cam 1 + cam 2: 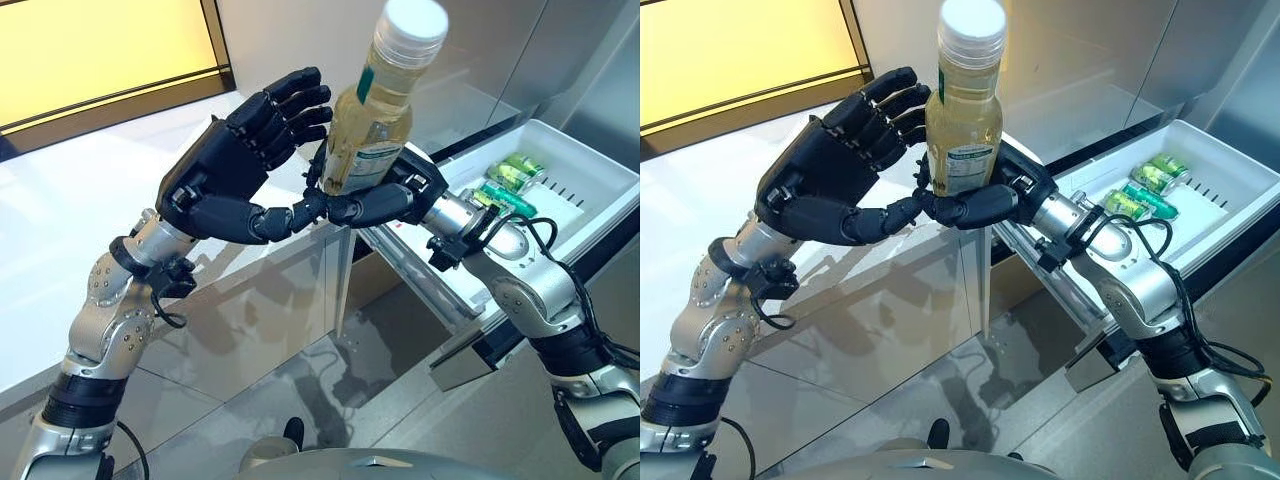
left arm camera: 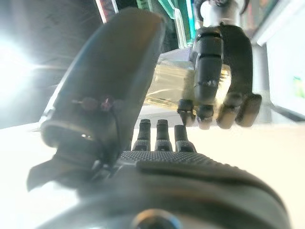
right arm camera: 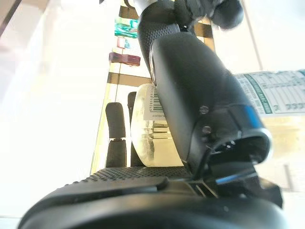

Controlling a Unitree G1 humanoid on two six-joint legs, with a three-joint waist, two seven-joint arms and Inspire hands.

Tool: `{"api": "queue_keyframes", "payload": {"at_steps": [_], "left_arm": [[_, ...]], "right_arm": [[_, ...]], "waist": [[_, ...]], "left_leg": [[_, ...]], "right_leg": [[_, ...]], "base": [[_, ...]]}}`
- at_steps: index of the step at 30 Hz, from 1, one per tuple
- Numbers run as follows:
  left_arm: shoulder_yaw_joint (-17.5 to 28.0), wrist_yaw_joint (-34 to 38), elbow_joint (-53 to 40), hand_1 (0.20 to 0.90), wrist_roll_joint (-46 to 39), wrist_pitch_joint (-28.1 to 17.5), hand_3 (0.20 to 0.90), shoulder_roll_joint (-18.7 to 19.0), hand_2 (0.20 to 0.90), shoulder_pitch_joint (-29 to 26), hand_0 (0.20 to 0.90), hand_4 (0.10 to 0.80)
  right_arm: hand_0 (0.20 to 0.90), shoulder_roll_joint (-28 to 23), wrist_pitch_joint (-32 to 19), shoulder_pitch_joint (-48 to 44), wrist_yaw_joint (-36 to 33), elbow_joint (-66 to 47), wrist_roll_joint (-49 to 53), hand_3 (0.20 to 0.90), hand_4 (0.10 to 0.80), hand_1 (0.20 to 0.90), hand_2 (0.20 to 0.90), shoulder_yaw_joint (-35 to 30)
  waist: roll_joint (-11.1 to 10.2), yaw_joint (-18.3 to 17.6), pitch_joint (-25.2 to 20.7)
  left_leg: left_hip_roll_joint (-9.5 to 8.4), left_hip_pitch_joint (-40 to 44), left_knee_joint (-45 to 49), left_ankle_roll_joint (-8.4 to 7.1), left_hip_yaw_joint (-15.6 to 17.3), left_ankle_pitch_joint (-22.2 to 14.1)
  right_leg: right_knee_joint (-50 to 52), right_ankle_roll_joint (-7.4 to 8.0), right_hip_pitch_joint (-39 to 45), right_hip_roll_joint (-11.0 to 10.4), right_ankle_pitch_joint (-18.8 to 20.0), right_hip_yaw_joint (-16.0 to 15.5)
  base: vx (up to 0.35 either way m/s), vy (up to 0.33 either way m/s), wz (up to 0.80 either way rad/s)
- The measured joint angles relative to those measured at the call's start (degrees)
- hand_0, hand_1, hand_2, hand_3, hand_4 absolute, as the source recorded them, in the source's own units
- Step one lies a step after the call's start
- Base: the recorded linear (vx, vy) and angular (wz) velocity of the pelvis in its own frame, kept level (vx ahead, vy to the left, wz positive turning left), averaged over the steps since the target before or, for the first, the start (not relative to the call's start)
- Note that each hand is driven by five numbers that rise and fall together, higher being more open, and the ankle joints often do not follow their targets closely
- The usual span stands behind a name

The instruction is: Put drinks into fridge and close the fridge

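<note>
Bottle: I have the drink bottle up in the air in my right hand, tilted a little, white cap uppermost, pale yellow liquid inside and a label round its lower half.

Right hand: its fingers and thumb are wrapped round the bottle's lower body — a firm grasp, and the right wrist view shows the thumb lying across the label with the bottle's base just past the fingers.

Left hand: my left hand is just beside the bottle on its far side from the right palm, fingers fully open toward the glass, thumb reaching out until its tip meets the right hand's fingertips. It grips nothing; whether its fingers brush the bottle I cannot tell.

Fridge drawer: beyond my right wrist the white drawer stands pulled out, its outer corner cut off by the frame edge.

In the drawer: a few green cans lie on their sides near the end closest to my right forearm — part of that cluster is hidden behind the wrist, so I cannot count them surely.

Counter: the glossy white counter lies under and behind my left arm.

Wrist views: the left wrist view sees the right hand's fingers from the other side, clamped over the yellow liquid; the cap shows in neither wrist view.
</note>
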Motion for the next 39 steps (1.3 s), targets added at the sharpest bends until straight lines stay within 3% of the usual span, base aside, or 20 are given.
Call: {"api": "queue_keyframes", "payload": {"at_steps": [6, 11, 15, 20, 27, 31, 33, 35, 39], "left_arm": [[-0.92, -3.01, -1.53, 0.900, -13.18, 6.42, 0.900, -9.76, 0.900, 0.69, 0.900, 0.800], [-9.07, -5.26, -1.30, 0.900, -30.90, 19.21, 0.900, -16.24, 0.900, 4.70, 0.900, 0.800], [-15.78, -3.66, 0.11, 0.900, -41.89, 25.36, 0.900, -18.27, 0.900, 6.92, 0.900, 0.800], [-18.15, -4.86, 6.02, 0.900, -48.84, 35.07, 0.900, -17.98, 0.900, 11.24, 0.900, 0.800], [-18.40, -7.75, 10.18, 0.900, -49.10, 46.04, 0.900, -16.52, 0.900, 13.75, 0.900, 0.800], [-18.35, -4.23, 11.03, 0.900, -49.64, 49.72, 0.900, -16.77, 0.900, 15.65, 0.900, 0.800], [-17.75, -4.37, 17.94, 0.900, -47.45, 52.51, 0.900, -18.07, 0.900, 17.22, 0.900, 0.800], [-16.24, -6.07, 26.53, 0.900, -40.84, 53.54, 0.900, -19.21, 0.900, 18.49, 0.900, 0.800], [-13.00, -13.37, 42.57, 0.900, -17.28, 54.36, 0.900, -19.03, 0.900, 21.51, 0.900, 0.800]], "right_arm": [[0.300, 0.05, -1.13, 1.14, -1.44, -0.24, -0.18, 0.200, 0.100, 0.300, 0.300, -1.73], [0.300, 0.05, -1.26, 2.50, -5.98, -0.72, -0.35, 0.200, 0.100, 0.300, 0.300, -4.25], [0.300, -0.37, -1.26, 2.51, -8.39, -0.50, -0.33, 0.200, 0.100, 0.300, 0.300, -4.27], [0.300, -0.81, -1.55, 3.35, -8.52, 0.74, -0.25, 0.200, 0.100, 0.300, 0.300, -6.65], [0.300, -2.61, -2.29, 5.06, -8.14, 1.58, -0.22, 0.200, 0.100, 0.300, 0.300, -7.03], [0.300, -2.71, -2.29, 5.14, -7.34, 2.04, -0.11, 0.200, 0.100, 0.300, 0.300, -7.07], [0.300, -4.00, -2.29, 5.50, -6.38, 2.63, 1.24, 0.200, 0.100, 0.300, 0.300, -7.26], [0.300, -5.23, -2.29, 6.42, -5.52, 2.70, 2.16, 0.200, 0.100, 0.300, 0.300, -8.23], [0.300, -6.52, -2.79, 7.06, -4.50, 3.96, 4.04, 0.200, 0.100, 0.300, 0.300, -10.43]], "waist": [[-0.03, -1.38, 0.00], [-0.10, -2.44, 0.05], [-0.28, -3.31, 0.16], [-0.70, -4.07, 0.43], [-0.99, -4.49, 0.60], [-1.14, -4.56, 0.69], [-1.22, -4.49, 0.73], [-1.39, -4.49, 0.84], [-1.54, -5.04, 0.92]], "left_leg": [[0.02, -0.11, -0.01, 0.00, 0.28, 0.00], [-0.01, -0.31, 0.00, 0.03, 0.75, -0.02], [0.11, -0.10, -0.01, 0.03, 1.17, -0.03], [0.20, 0.11, -0.02, 0.02, 1.41, -0.04], [0.15, 0.07, -0.02, 0.14, 1.78, -0.15], [0.18, 0.06, -0.02, 0.21, 2.14, -0.29], [0.15, 0.05, -0.03, 0.26, 2.27, -0.34], [0.19, 0.05, -0.02, 0.25, 2.60, -0.39], [0.21, -0.55, -0.03, 0.30, 2.90, -0.49]], "right_leg": [[0.00, 0.00, -0.24, 0.04, 0.01, 0.28], [0.02, 0.00, -0.62, -0.01, 0.03, 0.79], [0.02, -0.03, -0.58, 0.10, 0.05, 1.14], [0.01, -0.08, -0.51, 0.12, 0.09, 1.30], [0.01, 0.01, -0.69, 0.06, 0.15, 1.67], [0.01, 0.06, -0.88, 0.06, 0.18, 2.11], [0.01, 0.08, -0.89, 0.02, 0.19, 2.22], [0.01, 0.08, -1.01, 0.01, 0.20, 2.42], [0.00, 0.14, -1.64, -0.04, 0.25, 2.69]], "base": [[-0.002, 0.003, -0.01], [-0.014, 0.007, -0.04], [-0.019, -0.010, -0.03], [-0.052, -0.012, -0.02], [-0.015, -0.001, -0.01], [-0.009, 0.005, -0.06], [0.000, 0.000, 0.00], [0.001, 0.011, -0.06], [0.020, 0.023, -0.04]]}}
